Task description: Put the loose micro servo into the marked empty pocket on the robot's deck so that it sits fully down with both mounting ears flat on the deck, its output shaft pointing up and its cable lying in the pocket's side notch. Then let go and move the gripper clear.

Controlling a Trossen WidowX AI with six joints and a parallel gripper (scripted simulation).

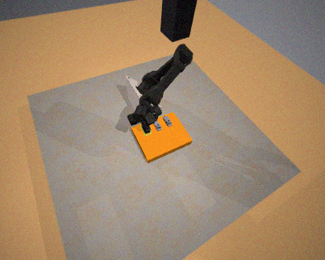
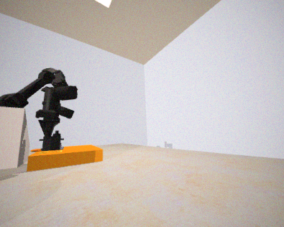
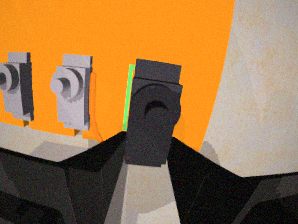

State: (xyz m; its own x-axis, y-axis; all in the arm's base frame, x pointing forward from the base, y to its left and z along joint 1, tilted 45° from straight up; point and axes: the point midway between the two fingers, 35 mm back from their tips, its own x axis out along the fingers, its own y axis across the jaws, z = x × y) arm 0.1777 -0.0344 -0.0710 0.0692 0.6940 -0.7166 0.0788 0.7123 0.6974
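Observation:
The dark micro servo [image 2: 52, 142] [image 3: 152, 127] is upright, output shaft up in the wrist view. My gripper [image 2: 48, 134] [image 3: 147, 139] is shut on it. In the exterior view its underside is at about the deck's top surface and its mounting ears stand clearly above the orange deck [image 1: 166, 141] [image 2: 67, 159] [image 3: 200, 30]. The pocket's green outline [image 3: 128, 97] shows along the servo's left side in the wrist view; the servo hides the rest. An orange cable [image 3: 95, 105] runs left of the servo; its join and the side notch are hidden.
Two grey servos [image 1: 157, 125] [image 1: 167, 121] [image 3: 72, 97] [image 3: 19, 95] sit in the deck in a row beside the pocket, left of it in the wrist view. A pale box [image 2: 6, 136] stands left of the deck in the exterior view. The deck's edge is close on the right in the wrist view.

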